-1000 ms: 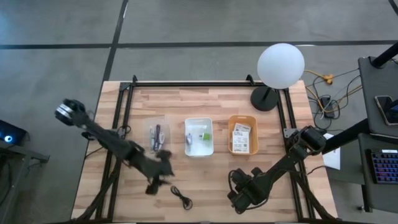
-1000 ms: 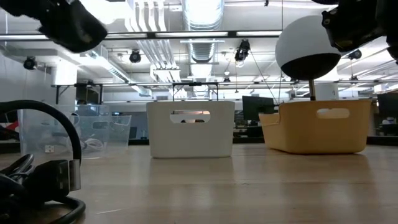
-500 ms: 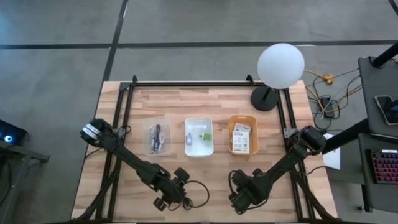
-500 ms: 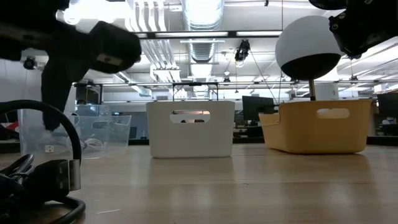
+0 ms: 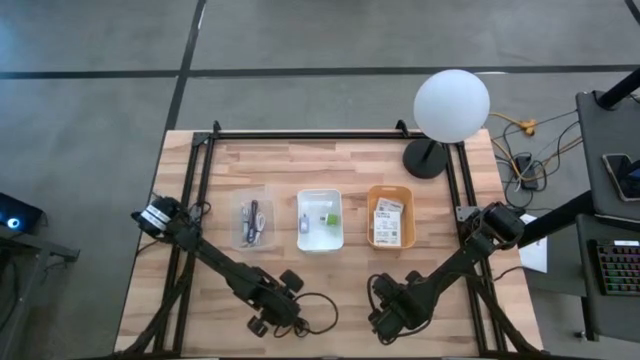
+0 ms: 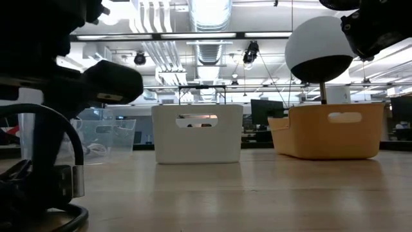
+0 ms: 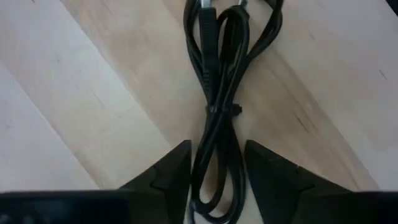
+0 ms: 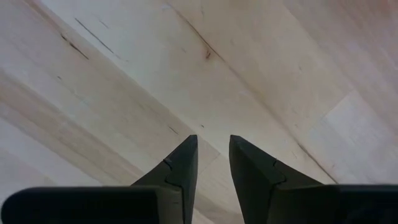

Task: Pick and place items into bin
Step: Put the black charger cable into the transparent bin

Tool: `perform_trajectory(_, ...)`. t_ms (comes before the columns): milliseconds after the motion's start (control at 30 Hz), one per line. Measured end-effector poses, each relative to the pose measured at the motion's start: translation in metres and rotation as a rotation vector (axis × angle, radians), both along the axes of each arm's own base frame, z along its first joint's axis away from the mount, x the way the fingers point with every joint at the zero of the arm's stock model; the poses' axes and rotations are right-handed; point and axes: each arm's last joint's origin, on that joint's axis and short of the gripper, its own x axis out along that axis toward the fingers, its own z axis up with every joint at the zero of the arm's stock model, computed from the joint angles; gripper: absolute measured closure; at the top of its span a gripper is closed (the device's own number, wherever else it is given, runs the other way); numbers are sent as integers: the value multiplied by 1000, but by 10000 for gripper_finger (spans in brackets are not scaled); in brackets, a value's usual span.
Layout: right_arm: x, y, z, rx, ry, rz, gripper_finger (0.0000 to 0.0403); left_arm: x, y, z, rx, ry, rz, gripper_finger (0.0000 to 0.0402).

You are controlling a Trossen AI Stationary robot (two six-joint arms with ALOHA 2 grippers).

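we judge the step in hand to be the pick of the black cable [image 7: 217, 106], the last loose item on the worktop [image 5: 350, 165]. our left hand [image 7: 216, 171] is down over it near the worktop's front edge, fingers parted just wider than the bundle, and nothing is held yet. in the left wrist view the tied cable runs lengthwise between the two fingers, its looped end lying right in the gap. next the fingers need to close on the bundle, then lift and carry it to a bin, perhaps the clear bin [image 5: 251, 220] to the left of the white bin. our right hand [image 8: 208, 158] waits low near the front edge, slightly open and empty, over bare wood.
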Motion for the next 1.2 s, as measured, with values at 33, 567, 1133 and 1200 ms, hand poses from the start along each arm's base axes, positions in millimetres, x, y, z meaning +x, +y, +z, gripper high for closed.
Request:
perform_trajectory(33,0,0,0,0,0,0,322,-1,1,0,9,9,2,282)
perform_trajectory(567,-3,-4,-6,-17,19,1,324,-46,38,113,-468,-26,1043,397)
perform_trajectory(1133,2,-13,-8,-63,-14,-45,325,-166,150,42,-781,-201,2175,393)
perform_trajectory(1200,2,-13,-8,-63,-14,-44,325,-166,154,36,-791,-206,2187,373)
